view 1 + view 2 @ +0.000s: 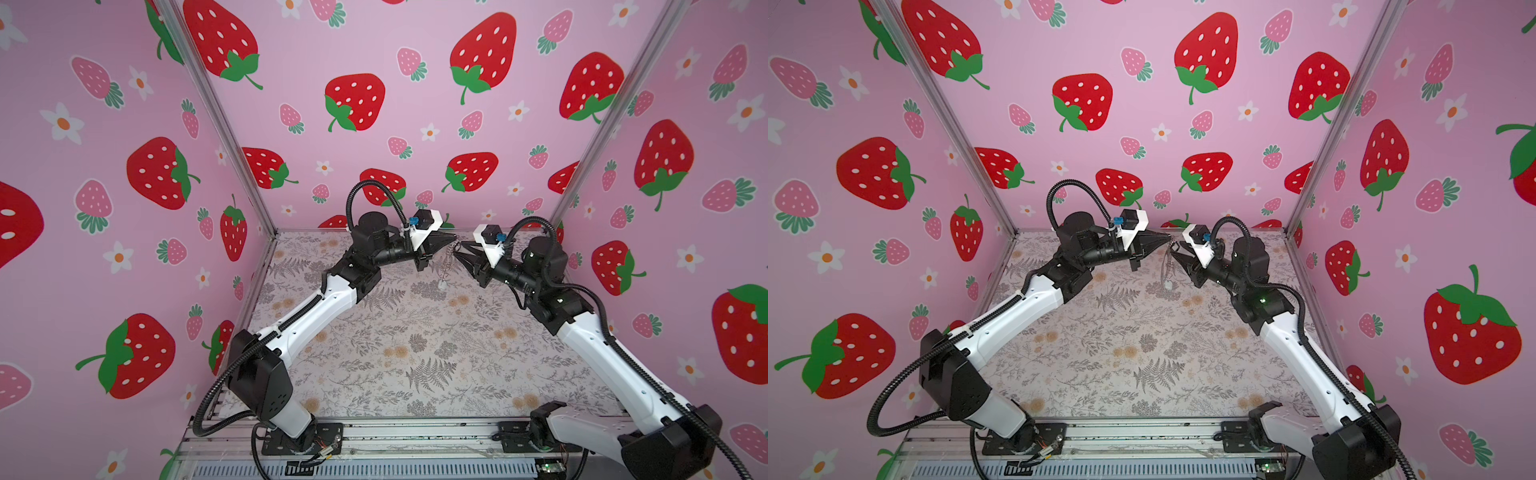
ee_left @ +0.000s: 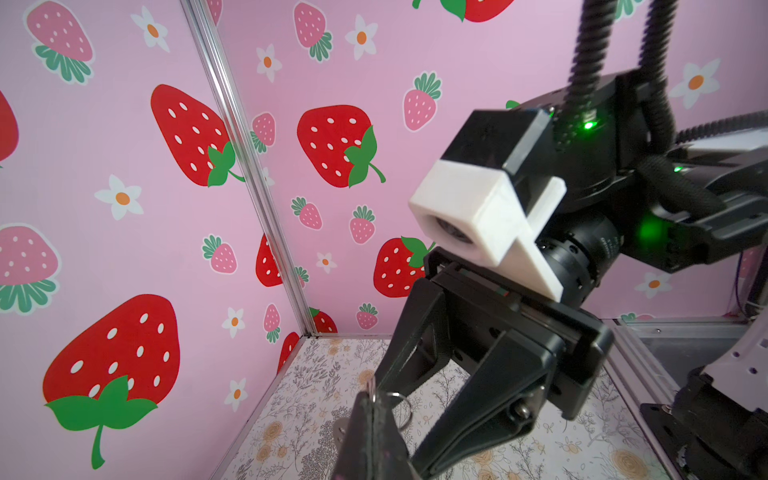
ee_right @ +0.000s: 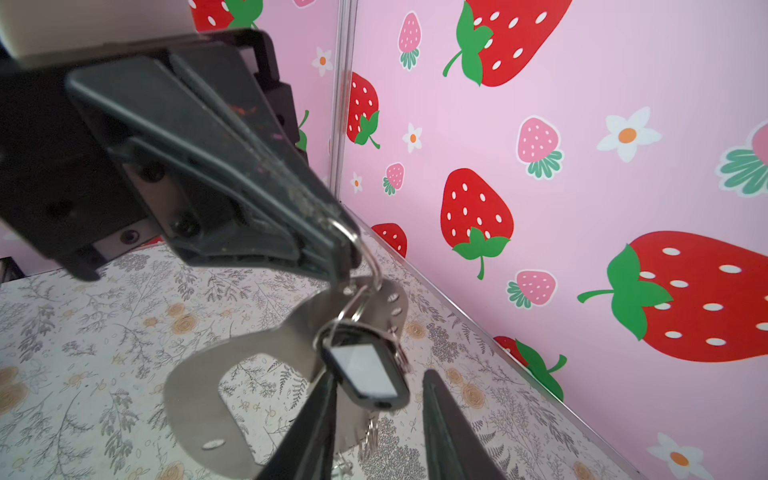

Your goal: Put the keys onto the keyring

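the left claw (image 3: 343, 249) is clamped shut on a wire loop (image 3: 368, 257), so the keyring (image 3: 249, 353) hangs free high above the middle of the worktop (image 1: 374, 332), where the right claw (image 1: 459, 248) can reach it. that claw stands open, gripping nothing, fingers apart beside the black-tagged key (image 3: 365, 374), which dangles from a ring on the plate. the plain key cannot be made out. the back wall (image 1: 374, 124) stands well behind and probably does not limit reach.

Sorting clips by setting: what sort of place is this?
Probably a robot test booth: left arm and right arm bolted to an aluminium rail, strawberry-print walls on three sides, floral sheet underneath.
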